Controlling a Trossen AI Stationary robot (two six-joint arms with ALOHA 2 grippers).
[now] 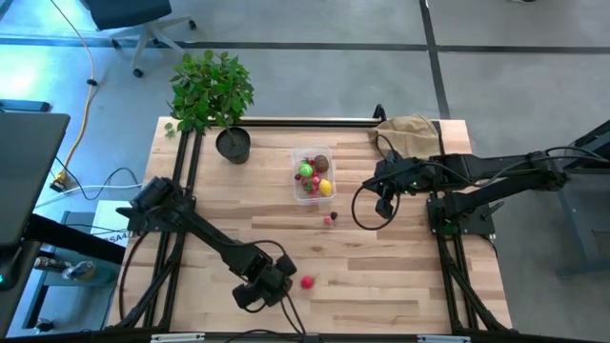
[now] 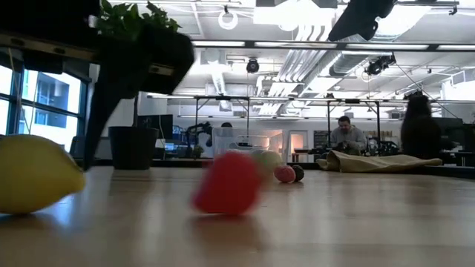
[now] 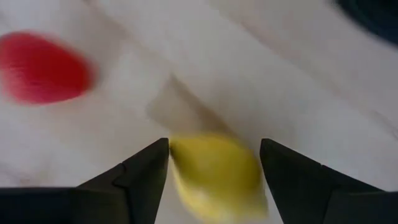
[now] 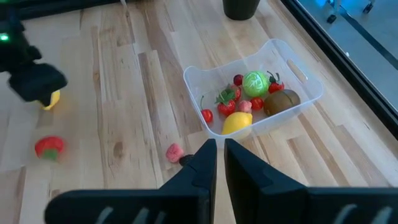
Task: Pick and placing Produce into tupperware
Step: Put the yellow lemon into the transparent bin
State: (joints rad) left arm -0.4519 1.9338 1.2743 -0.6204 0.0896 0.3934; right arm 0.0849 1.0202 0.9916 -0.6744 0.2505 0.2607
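Yellow and close against the low camera, a lemon (image 2: 37, 174) sits on the wooden table (image 1: 381, 276) between the spread fingers of the left gripper (image 3: 214, 163), which hangs over it near the front edge with the jaws apart and not clamped on the fruit. Going down in size around it: the leafy potted plant (image 1: 213, 95) stands at the back left corner, a crumpled tan cloth (image 1: 412, 128) lies at the back right, and the clear tub (image 4: 292, 68) sits between them, mid-table, holding a green round piece, a brown one, a second lemon and several red berries. The right gripper (image 4: 220, 151) waits just beside the tub with its fingers together, holding nothing. A red berry (image 1: 308, 282) lies just beside the left gripper, and two small pieces (image 1: 330, 218) lie loose near the tub. Beyond the table, an office with ceiling lights shows a seated person (image 2: 345, 135).
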